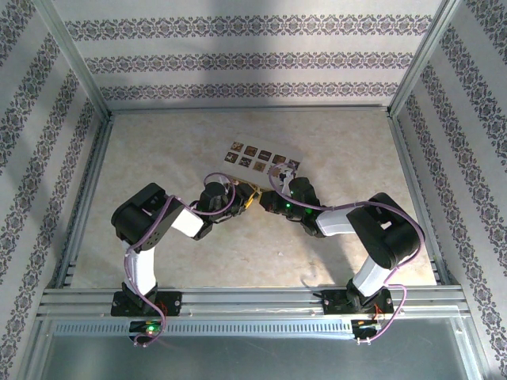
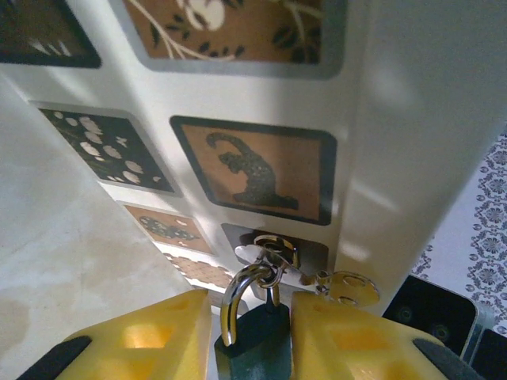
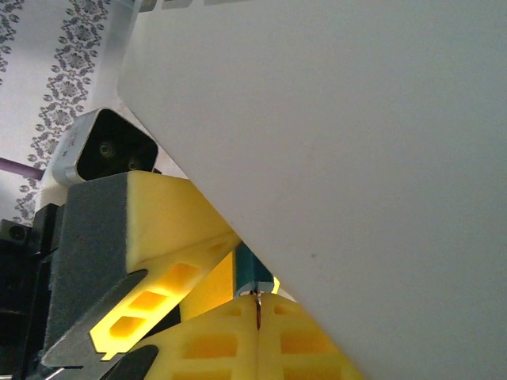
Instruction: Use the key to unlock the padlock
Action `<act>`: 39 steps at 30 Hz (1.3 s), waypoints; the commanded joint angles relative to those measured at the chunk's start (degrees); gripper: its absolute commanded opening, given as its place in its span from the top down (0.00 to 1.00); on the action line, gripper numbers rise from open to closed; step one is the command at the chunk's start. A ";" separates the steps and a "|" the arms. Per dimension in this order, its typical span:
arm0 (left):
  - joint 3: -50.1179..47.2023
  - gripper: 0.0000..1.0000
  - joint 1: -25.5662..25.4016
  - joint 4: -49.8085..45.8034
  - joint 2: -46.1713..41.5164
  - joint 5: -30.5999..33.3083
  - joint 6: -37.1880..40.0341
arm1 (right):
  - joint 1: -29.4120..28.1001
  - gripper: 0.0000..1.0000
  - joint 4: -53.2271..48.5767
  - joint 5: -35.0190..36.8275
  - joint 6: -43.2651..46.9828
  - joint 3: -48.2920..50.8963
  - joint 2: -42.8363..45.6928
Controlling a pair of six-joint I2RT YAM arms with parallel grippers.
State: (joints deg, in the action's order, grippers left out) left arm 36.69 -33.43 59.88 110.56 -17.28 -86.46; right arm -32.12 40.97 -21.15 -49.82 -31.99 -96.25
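Yellow left fingers (image 2: 182, 317) sit at the bottom of the left wrist view, closed on the blue body of the padlock (image 2: 255, 342), whose silver shackle stands up between them. Linked to the shackle is a small ring (image 2: 268, 247) with a spare key (image 2: 342, 286), both lying against the cream box (image 2: 412, 142) with dark tiles. From the right wrist, the right fingers (image 3: 214, 348) are pressed together on the key (image 3: 258, 313), a thin sliver pointing up at the padlock's underside, its tip just beside it. Overhead, both arms meet mid-surface (image 1: 158, 158), just in front of the box.
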 commanded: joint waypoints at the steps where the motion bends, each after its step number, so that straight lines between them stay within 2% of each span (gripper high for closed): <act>1: 1.32 0.70 -1.19 2.92 1.32 0.89 -1.27 | -0.13 1.00 2.09 -3.32 -1.44 -2.02 2.27; 5: 1.38 0.74 -1.37 3.32 1.41 1.38 -1.48 | 0.28 1.00 2.09 -3.59 -2.35 -1.85 2.99; 13: 1.12 0.88 -1.46 2.05 0.30 2.14 -1.09 | 0.57 1.00 1.92 -3.65 -2.82 -1.26 3.99; 24: 0.89 0.97 -1.46 -3.37 -4.18 3.74 1.24 | 1.00 0.69 -2.54 -0.62 -0.58 0.66 8.64; 29: 1.02 0.97 -1.39 -7.49 -6.95 3.79 2.95 | 1.69 0.61 -12.44 1.88 7.25 1.99 15.39; 33: 1.01 1.00 -1.45 -8.48 -8.31 3.26 3.36 | 1.99 0.54 -21.12 5.30 17.10 2.66 24.35; 39: 1.26 1.00 -1.59 -10.12 -10.00 3.00 3.21 | 1.97 0.42 -26.63 10.45 31.07 4.16 38.30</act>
State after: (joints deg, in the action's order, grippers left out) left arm 36.99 -34.20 49.15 103.33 -14.28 -84.40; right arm -30.48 18.63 -14.63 -28.80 -28.95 -61.84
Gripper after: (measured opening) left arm 0.104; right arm 0.568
